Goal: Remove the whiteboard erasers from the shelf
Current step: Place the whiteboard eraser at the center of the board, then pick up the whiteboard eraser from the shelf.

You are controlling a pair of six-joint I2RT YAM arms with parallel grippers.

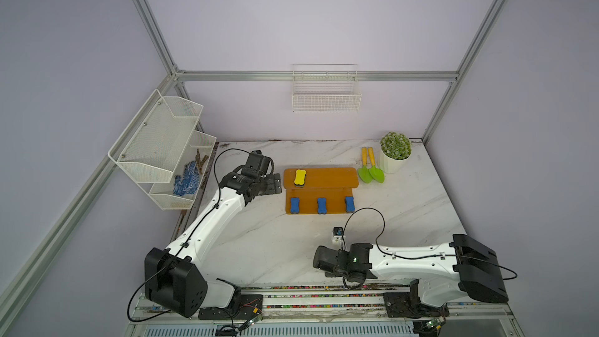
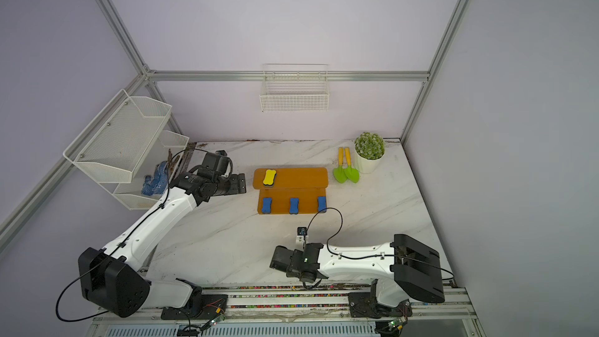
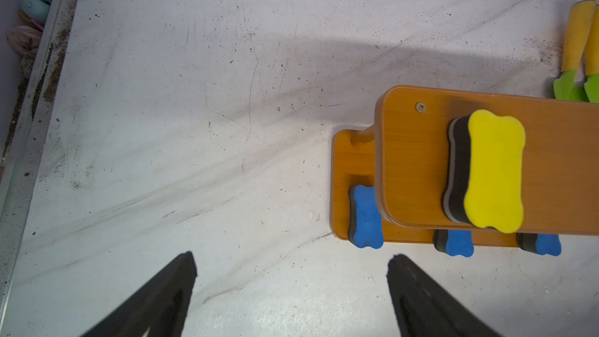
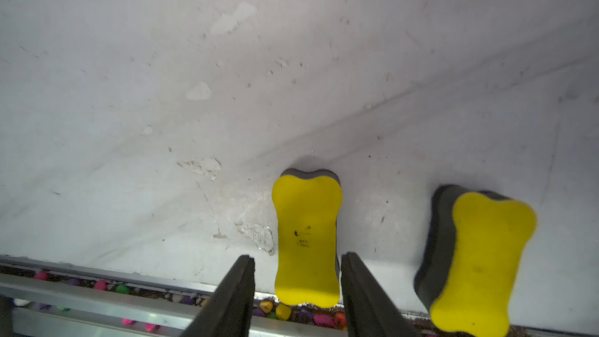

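Soft, even overhead light fills both top views; the bench [image 1: 259,238] is bright without hard glare. In the left wrist view the shelf [image 3: 418,157] throws a broad, blurred shadow, and the left end effector [image 3: 291,264] shows dark and soft-edged. The right wrist view is hazy, with the right end effector [image 4: 298,260] out of focus.

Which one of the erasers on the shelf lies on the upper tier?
The yellow eraser. It lies alone on the upper tier of the shelf, near its left end. The three blue erasers sit in a row on the lower tier.
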